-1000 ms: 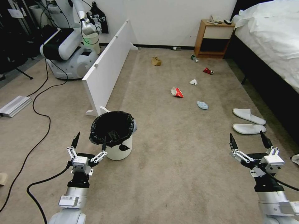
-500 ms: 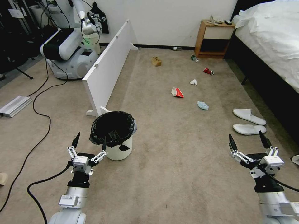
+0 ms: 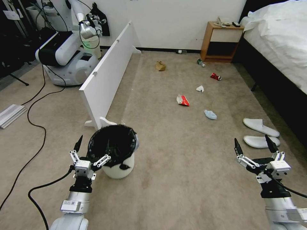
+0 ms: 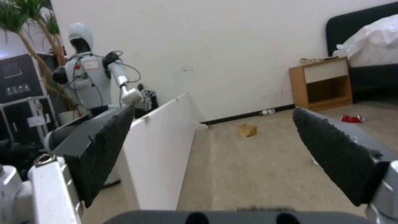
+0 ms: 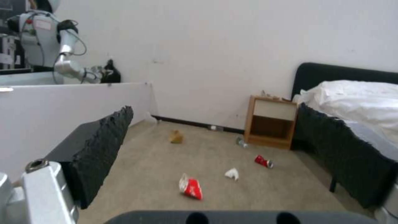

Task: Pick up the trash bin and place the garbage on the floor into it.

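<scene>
The trash bin, white with a black bag over its rim, stands on the carpet floor at lower left. My left gripper is open just in front of its near rim. Open as well, my right gripper hangs above the floor at lower right, near two white slippers. Garbage lies farther off: a blue face mask, a red packet, a white tissue, a red can, a brown paper bag and a bottle.
A white panel stands on the floor left of the litter, with another robot and cables beyond it. A wooden nightstand stands by the far wall. The bed runs along the right.
The whole head view has shifted: the bin, slippers and litter sit lower and closer in the picture, so the camera moved forward. Both grippers keep the same open pose.
</scene>
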